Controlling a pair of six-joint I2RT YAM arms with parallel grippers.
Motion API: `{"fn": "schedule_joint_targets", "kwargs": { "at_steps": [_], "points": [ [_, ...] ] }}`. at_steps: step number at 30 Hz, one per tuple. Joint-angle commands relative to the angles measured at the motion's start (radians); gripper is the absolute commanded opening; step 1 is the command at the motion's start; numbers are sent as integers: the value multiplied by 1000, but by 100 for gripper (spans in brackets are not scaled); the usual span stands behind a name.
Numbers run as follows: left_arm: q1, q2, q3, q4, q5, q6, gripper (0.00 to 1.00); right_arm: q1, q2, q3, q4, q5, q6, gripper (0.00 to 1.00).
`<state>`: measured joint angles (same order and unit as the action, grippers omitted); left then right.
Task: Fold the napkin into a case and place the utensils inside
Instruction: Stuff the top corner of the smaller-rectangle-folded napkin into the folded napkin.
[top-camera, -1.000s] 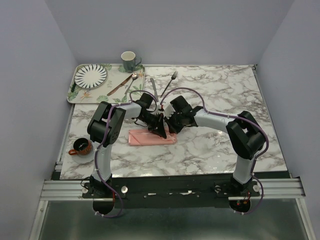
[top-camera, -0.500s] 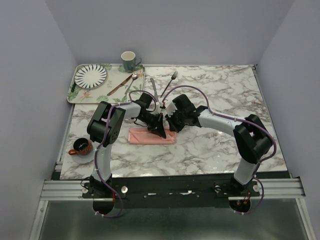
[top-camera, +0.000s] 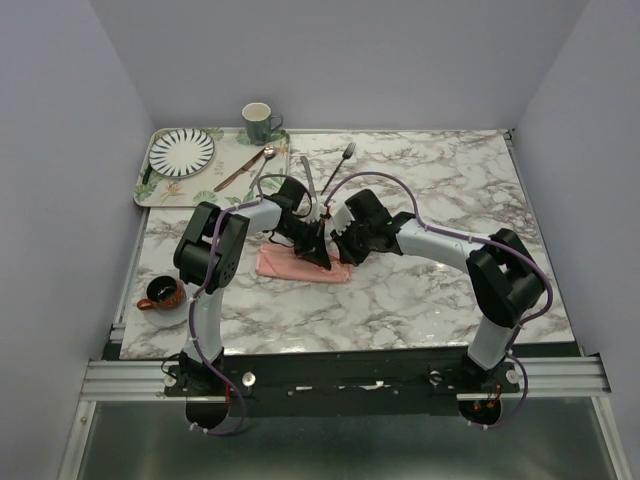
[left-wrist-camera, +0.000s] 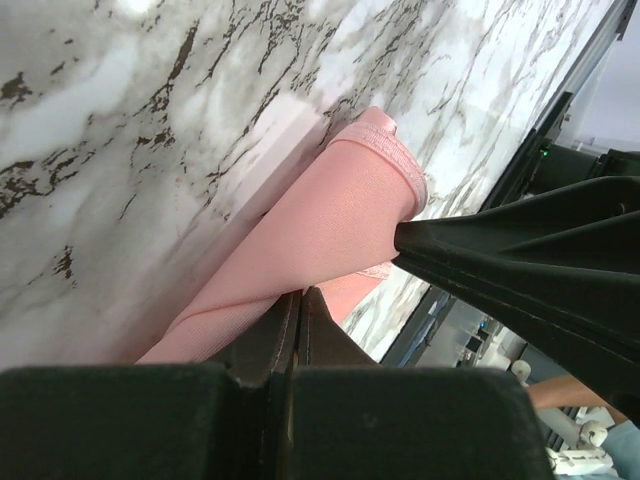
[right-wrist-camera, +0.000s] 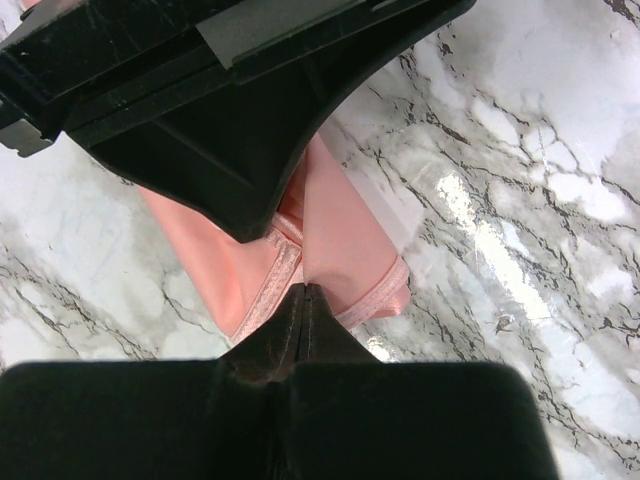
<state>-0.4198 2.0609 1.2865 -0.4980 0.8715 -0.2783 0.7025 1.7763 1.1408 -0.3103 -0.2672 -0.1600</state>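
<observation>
Left end effector (top-camera: 321, 257) and right end effector (top-camera: 338, 254) both pinch the napkin (top-camera: 283, 266) at its three-o'clock end. Its long axis runs away toward nine o'clock.

Our marble bench (top-camera: 440, 290) right now
We've got the pink napkin (top-camera: 290, 268) mid-bench, fork (top-camera: 343, 160) and knife (top-camera: 309, 178) behind it, tray (top-camera: 185, 190) in the far-left corner, brown cup (top-camera: 160, 293) at the left edge.

Marble table (top-camera: 450, 180), floral tray (top-camera: 150, 190) at far left, striped plate (top-camera: 182, 151), spoon (top-camera: 262, 165), brown-handled utensil (top-camera: 235, 175), mug (top-camera: 258, 122), brown cup (top-camera: 160, 293) near left edge.
</observation>
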Motion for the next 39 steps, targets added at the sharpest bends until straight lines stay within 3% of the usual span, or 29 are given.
{"fn": "schedule_joint_targets", "kwargs": {
  "at_steps": [1,14,26,30,32,36,39],
  "points": [
    [7,-39,27,15,-40,-21,0,6,3,-9,-12,8,-21,1],
    [-2,-38,65,42,-35,-59,0,6,14,10,-13,19,-21,1],
    [-5,-8,44,105,-117,-91,1,8,20,11,-16,37,-12,1],
    [-4,-45,28,157,-112,-59,9,-3,31,10,-21,42,-3,1],
    [-2,-59,52,148,-124,-27,20,-6,34,10,-23,46,5,1],
    [1,-94,85,104,-103,30,32,-14,44,11,-29,49,17,1],
    [29,-175,25,105,-69,28,38,-17,51,16,-33,57,22,1]
  ]
}}
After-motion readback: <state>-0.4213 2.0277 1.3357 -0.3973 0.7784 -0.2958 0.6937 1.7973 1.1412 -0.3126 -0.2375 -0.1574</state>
